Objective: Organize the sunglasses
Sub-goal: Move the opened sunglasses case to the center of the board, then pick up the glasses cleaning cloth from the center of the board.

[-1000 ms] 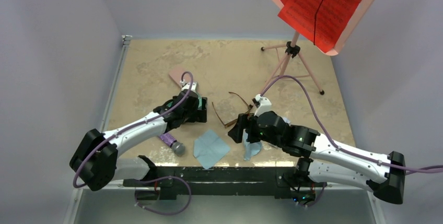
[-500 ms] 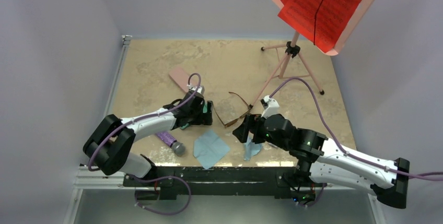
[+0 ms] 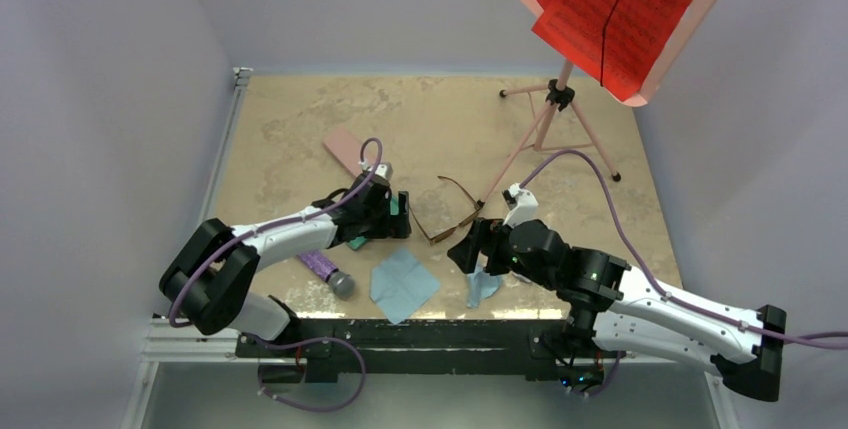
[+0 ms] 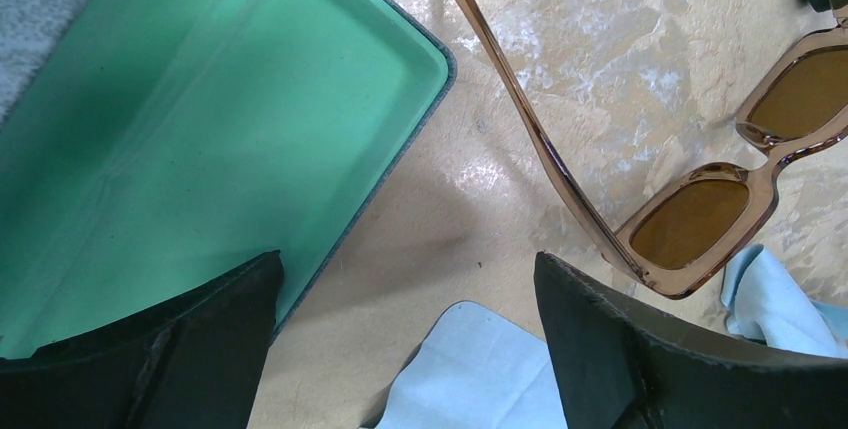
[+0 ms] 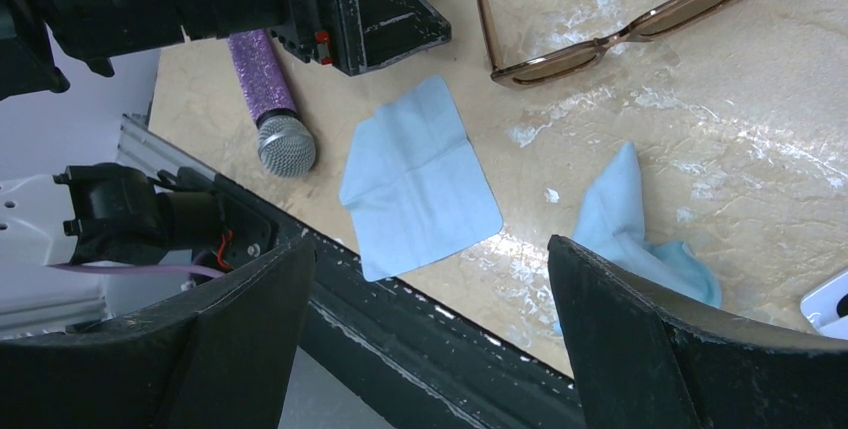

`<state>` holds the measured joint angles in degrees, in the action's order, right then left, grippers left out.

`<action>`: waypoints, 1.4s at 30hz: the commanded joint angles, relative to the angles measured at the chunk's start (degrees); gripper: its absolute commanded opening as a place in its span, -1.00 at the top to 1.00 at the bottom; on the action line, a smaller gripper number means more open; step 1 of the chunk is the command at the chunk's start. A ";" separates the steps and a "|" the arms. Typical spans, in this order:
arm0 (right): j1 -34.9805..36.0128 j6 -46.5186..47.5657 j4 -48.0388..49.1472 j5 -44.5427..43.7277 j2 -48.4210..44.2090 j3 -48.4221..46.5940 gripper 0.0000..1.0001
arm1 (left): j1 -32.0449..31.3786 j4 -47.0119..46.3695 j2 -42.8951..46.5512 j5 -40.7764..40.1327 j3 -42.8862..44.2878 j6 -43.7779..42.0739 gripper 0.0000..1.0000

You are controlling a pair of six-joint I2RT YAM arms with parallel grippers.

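While case (image 4: pixel 200 119) sits open (green lining), brown sunglasses (image 4: pixel 692 219) lie nr it.

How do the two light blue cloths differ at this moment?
The flat cloth lies spread open, roughly square; the crumpled cloth is bunched into an uneven heap. The flat cloth lies next to the purple microphone; the crumpled cloth lies farther from it, on the flat cloth's other side. Both are light blue and lie on the table near its front edge.
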<state>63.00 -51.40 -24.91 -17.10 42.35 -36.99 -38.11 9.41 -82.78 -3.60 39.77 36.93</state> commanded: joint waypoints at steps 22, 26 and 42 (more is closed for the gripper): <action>0.33 3.89 4.64 5.31 4.57 0.40 -0.81 | -9.44 12.77 21.40 -0.87 6.44 0.88 -1.00; 2.29 0.35 4.46 8.15 11.40 -0.03 -0.76 | -10.22 16.92 33.46 6.12 -1.45 10.75 -1.00; 6.87 -11.91 -8.61 2.84 44.32 -20.12 -0.17 | -10.67 27.98 52.63 6.54 -13.43 19.94 -1.00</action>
<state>69.71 -60.58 -29.95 -11.62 83.55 -52.18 -48.56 36.05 -30.02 3.95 26.26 55.11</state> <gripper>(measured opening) 0.629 0.997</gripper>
